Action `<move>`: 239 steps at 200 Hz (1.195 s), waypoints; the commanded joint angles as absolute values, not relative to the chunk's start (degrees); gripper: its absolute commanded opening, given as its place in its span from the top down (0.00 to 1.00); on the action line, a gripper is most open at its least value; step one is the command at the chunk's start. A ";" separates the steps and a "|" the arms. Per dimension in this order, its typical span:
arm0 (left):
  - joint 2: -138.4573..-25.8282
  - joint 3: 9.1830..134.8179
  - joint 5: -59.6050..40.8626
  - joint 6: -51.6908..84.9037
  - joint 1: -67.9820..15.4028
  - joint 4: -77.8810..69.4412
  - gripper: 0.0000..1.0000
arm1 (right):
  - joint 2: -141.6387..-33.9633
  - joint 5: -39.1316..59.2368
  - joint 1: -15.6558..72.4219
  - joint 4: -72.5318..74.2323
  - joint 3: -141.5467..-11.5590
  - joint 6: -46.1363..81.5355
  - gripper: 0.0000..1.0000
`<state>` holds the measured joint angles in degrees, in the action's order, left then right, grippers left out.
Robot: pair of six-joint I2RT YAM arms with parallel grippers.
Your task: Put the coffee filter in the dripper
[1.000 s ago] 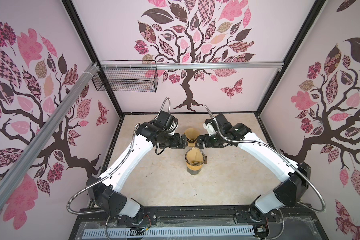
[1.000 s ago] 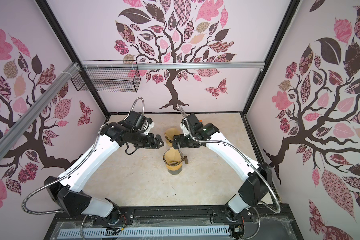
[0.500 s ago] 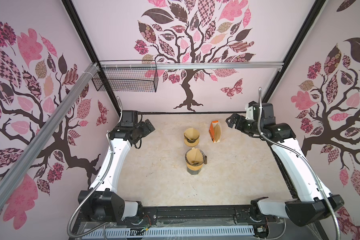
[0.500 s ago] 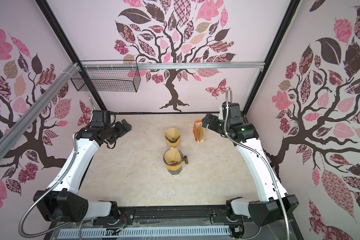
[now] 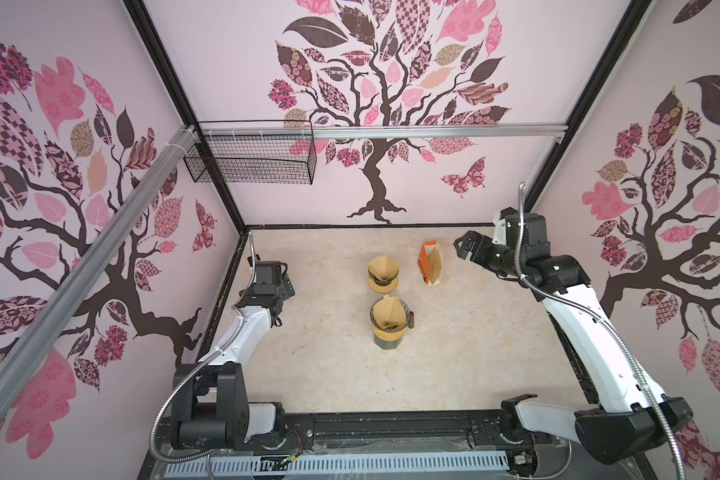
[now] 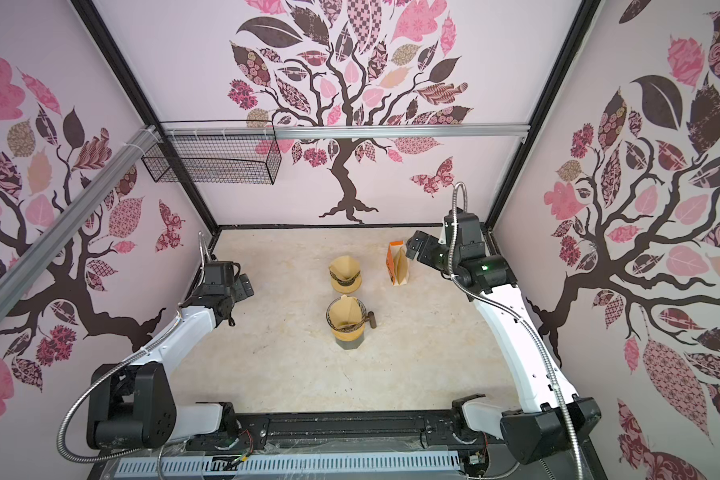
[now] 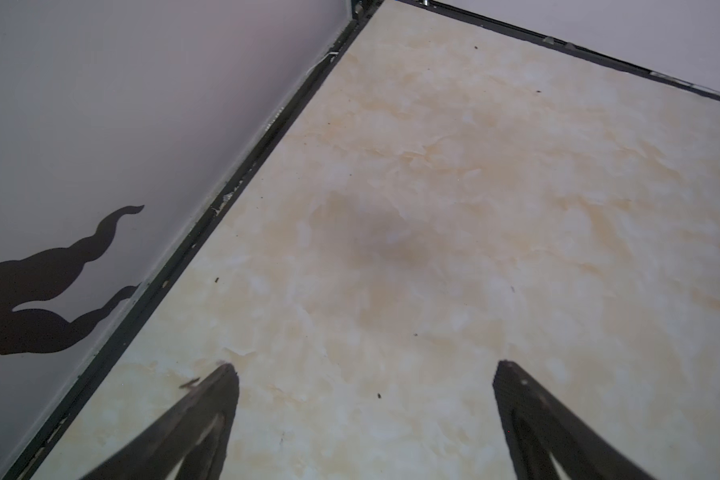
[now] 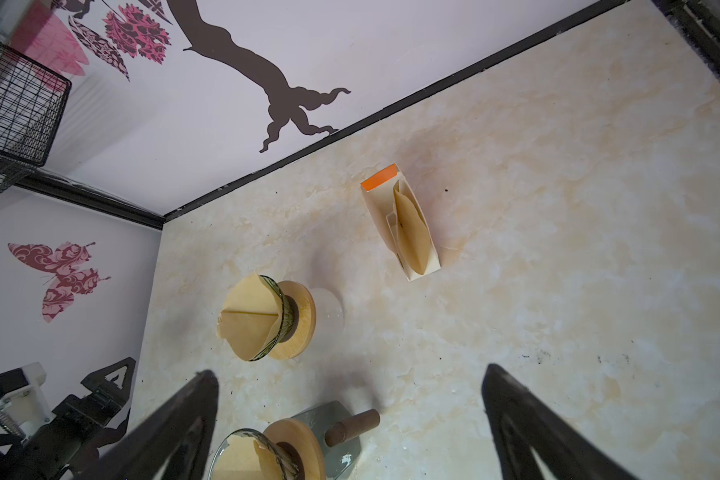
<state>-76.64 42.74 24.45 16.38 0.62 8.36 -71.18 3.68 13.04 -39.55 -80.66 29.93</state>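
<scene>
Nearest the front, about the middle of the desk, stood a dark jug with the near dripper on top. A brown coffee filter sat open inside it, so I think that job was done. The jug held the dripper up high, likely so coffee could drip down into it.

By the left edge hung the left claw. Its two fingers were spread wide and held nothing. It was well apart from the cups, maybe so it would not bump them.

A little farther back stood the far dripper on its own round wooden foot. Another filter sat in it and stuck up above the rim.

Farther back and to the right stood an orange box with more papers in it. Its top was open, likely so a claw could pinch one out.

Near the far right corner hung the right claw, spread wide and empty too.
</scene>
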 commanded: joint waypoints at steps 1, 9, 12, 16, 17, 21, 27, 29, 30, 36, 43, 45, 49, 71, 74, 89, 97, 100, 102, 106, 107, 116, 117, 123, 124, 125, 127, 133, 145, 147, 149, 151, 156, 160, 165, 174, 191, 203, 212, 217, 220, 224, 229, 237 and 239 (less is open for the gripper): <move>-77.39 32.63 27.82 11.21 1.11 -16.32 0.02 | -68.24 3.91 12.98 -36.64 -78.54 30.58 0.00; -78.12 29.25 27.99 11.75 1.13 -22.89 0.02 | -67.37 3.45 12.92 -35.48 -77.39 30.35 0.00; -78.51 27.52 27.76 11.81 1.06 -25.99 0.02 | -67.10 3.24 12.96 -35.10 -76.91 30.28 0.00; -79.13 25.51 27.11 11.78 1.11 -30.42 0.02 | -66.77 2.82 12.94 -34.63 -76.36 30.24 0.00; -79.25 25.06 26.83 11.82 1.17 -32.04 0.02 | -66.70 2.73 12.98 -34.58 -76.19 30.19 0.00; -79.90 23.82 26.62 10.82 1.35 -36.14 0.02 | -66.36 2.29 12.97 -34.03 -75.76 30.12 0.00; -79.46 23.26 25.73 11.39 1.34 -37.04 0.02 | -66.04 1.53 12.93 -33.74 -75.15 29.99 0.00; -79.41 22.93 24.93 11.02 1.32 -37.63 0.02 | -66.04 1.33 12.97 -33.68 -75.08 29.97 0.00; -79.39 22.80 24.55 10.83 1.32 -38.02 0.02 | -65.98 1.24 12.94 -33.72 -74.98 29.97 0.00; -80.23 21.82 23.76 9.75 1.33 -41.38 0.02 | -66.00 0.62 12.94 -33.78 -74.65 29.84 0.00; -82.45 20.55 23.58 9.63 1.37 -45.92 0.02 | -66.09 0.03 12.92 -33.81 -74.40 29.66 0.00; -83.21 20.25 23.49 9.66 1.40 -47.34 0.02 | -66.14 -0.17 12.99 -33.79 -74.28 29.63 0.00; -84.92 19.72 22.94 8.73 1.35 -51.27 0.02 | -66.18 -0.49 12.92 -33.48 -73.92 29.49 0.00; -88.61 20.10 17.27 4.82 -0.04 -53.04 0.02 | -65.68 -3.68 12.98 -30.53 -70.42 29.59 0.00; -90.43 19.63 17.51 4.99 0.03 -56.96 0.02 | -65.61 -4.22 12.96 -30.02 -69.96 29.56 0.00; -89.58 20.79 15.88 4.33 0.47 -52.81 0.02 | -65.31 -6.98 12.92 -26.29 -66.78 28.55 0.00; -89.23 20.87 16.01 4.42 0.37 -52.16 0.02 | -65.17 -9.73 12.92 -22.87 -64.18 27.77 0.00; -89.73 20.68 15.98 4.19 0.39 -53.75 0.02 | -65.13 -11.04 12.92 -21.51 -63.21 27.43 0.00; -90.33 20.38 16.08 4.17 0.34 -55.16 0.02 | -65.02 -11.99 12.92 -20.45 -62.19 27.14 0.00; -91.24 19.98 16.53 3.91 0.25 -57.53 0.02 | -64.98 -13.91 12.92 -18.39 -60.44 26.72 0.00; -91.37 19.92 16.62 3.89 0.21 -57.99 0.02 | -65.01 -14.42 12.92 -17.90 -59.89 26.68 0.00; -90.43 20.03 16.67 4.08 0.06 -56.25 0.02 | -65.29 -19.11 12.37 -13.73 -55.88 27.31 0.00; -90.35 20.08 16.60 4.06 0.07 -55.85 0.02 | -65.38 -19.44 12.12 -13.33 -55.50 27.50 0.00; -89.99 20.27 16.42 4.06 0.07 -54.60 0.02 | -65.86 -19.77 10.16 -11.09 -53.11 28.55 0.00; -90.04 20.29 16.38 4.05 0.08 -54.55 0.02 | -65.98 -19.51 9.74 -10.64 -52.66 28.69 0.00; -90.11 20.34 16.32 3.96 0.04 -54.56 0.02 | -66.08 -19.16 9.26 -10.16 -52.21 28.76 0.00; -90.16 20.44 16.28 3.82 0.05 -54.77 0.02 | -66.31 -18.30 8.34 -9.13 -51.35 28.88 0.00; -90.86 20.23 16.45 3.58 -0.08 -56.59 0.02 | -66.71 -15.39 5.72 -5.22 -48.40 28.58 0.00; -90.56 20.35 16.66 3.57 -0.19 -55.74 0.02 | -67.50 -16.70 3.93 3.40 -42.10 26.38 0.00; -90.54 20.36 16.69 3.62 -0.25 -55.51 0.02 | -67.59 -17.64 3.90 4.41 -41.37 25.78 0.00; -90.55 20.38 16.63 3.63 -0.26 -55.54 0.02 | -67.61 -18.45 3.90 6.07 -40.27 25.16 0.00; -90.60 20.37 16.68 3.63 -0.24 -55.63 0.02 | -67.66 -19.14 3.85 7.56 -39.38 24.51 0.00; -90.86 20.29 16.84 3.44 -0.30 -56.52 0.02 | -67.61 -20.35 3.81 11.47 -36.88 22.50 0.00; -90.95 20.22 16.95 3.39 -0.34 -56.72 0.02 | -67.46 -20.79 3.84 15.15 -34.77 20.48 0.00; -90.71 20.33 16.89 3.43 -0.30 -56.22 0.02 | -67.42 -20.94 3.87 19.96 -32.08 17.57 0.00; -90.83 20.29 16.89 3.45 -0.35 -56.38 0.02 | -67.86 -22.71 3.81 26.59 -27.91 15.19 0.00; -90.80 20.37 16.92 3.46 -0.35 -56.36 0.02 | -70.22 -23.30 2.22 34.89 -22.43 15.07 0.00; -90.79 20.37 16.89 3.51 -0.33 -56.26 0.02 | -73.06 -21.82 1.85 38.91 -20.03 12.14 0.00; -90.89 20.39 16.89 3.47 -0.34 -56.36 0.02 | -75.50 -22.12 1.89 42.38 -18.29 11.73 0.00; -90.87 20.38 16.92 3.43 -0.35 -56.37 0.02 | -76.68 -21.83 1.69 46.83 -17.16 11.22 0.00; -90.83 20.33 16.96 3.43 -0.30 -56.39 0.02 | -76.80 -21.45 1.73 47.79 -17.06 10.64 0.00; -90.85 20.33 16.96 3.43 -0.34 -56.34 0.02 | -76.59 -19.09 1.67 49.34 -16.86 9.88 0.00; -90.87 20.37 16.94 3.47 -0.33 -56.41 0.02 | -77.09 -17.07 1.50 52.15 -16.65 9.63 0.00; -90.84 20.36 16.96 3.46 -0.34 -56.41 0.02 | -79.12 -14.12 1.45 56.12 -16.68 6.92 0.00; -90.87 20.38 16.96 3.44 -0.33 -56.36 0.02 | -79.66 -13.18 1.48 56.52 -16.87 6.63 0.00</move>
